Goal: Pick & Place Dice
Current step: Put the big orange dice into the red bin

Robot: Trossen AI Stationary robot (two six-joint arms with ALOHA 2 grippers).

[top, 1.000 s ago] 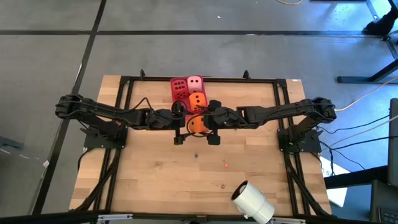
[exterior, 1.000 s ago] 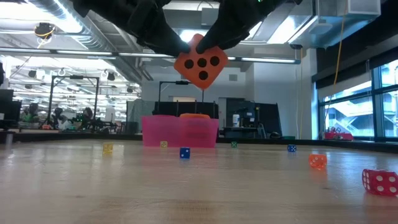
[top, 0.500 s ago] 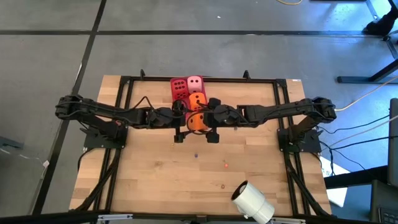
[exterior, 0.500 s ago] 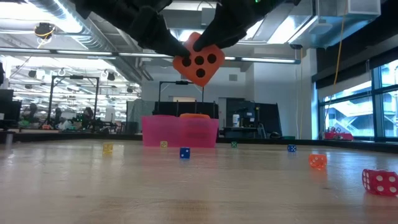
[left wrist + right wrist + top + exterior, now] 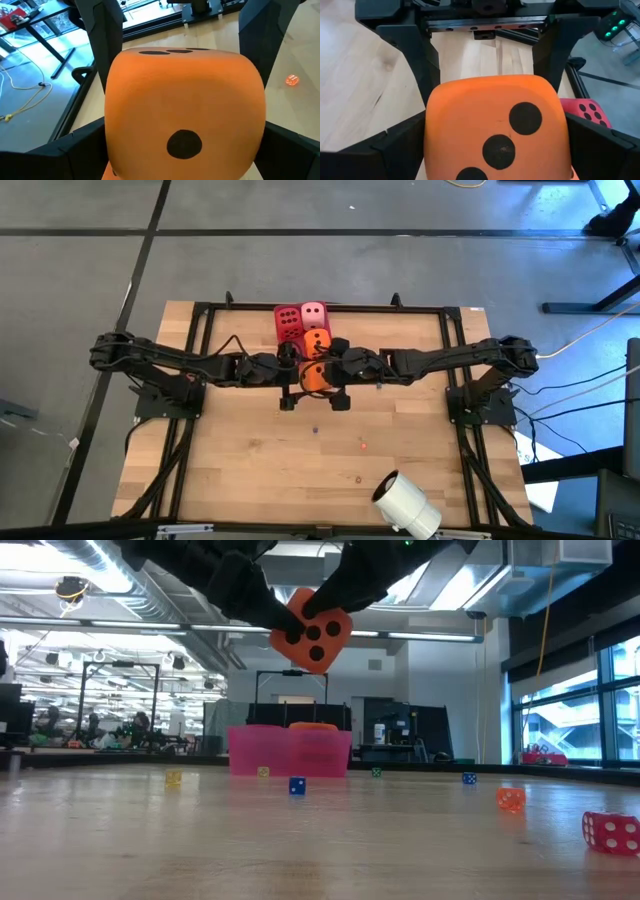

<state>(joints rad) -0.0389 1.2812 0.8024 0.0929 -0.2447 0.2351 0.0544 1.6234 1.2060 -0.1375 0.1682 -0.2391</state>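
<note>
both arms are matte black, built of slim jointed segments on blocky black bases bolted to a black frame. the left arm [image 5: 170, 360] carries a thin black cable looped over its forearm; the right arm [image 5: 470, 358] has similar cabling near its base. each gripper has two flat, angular black fingers [image 5: 100, 30]. green indicator lights [image 5: 614, 25] glow on one housing.

Overhead, table-level and both close wrist cameras share one orange die [image 5: 316, 375].
</note>
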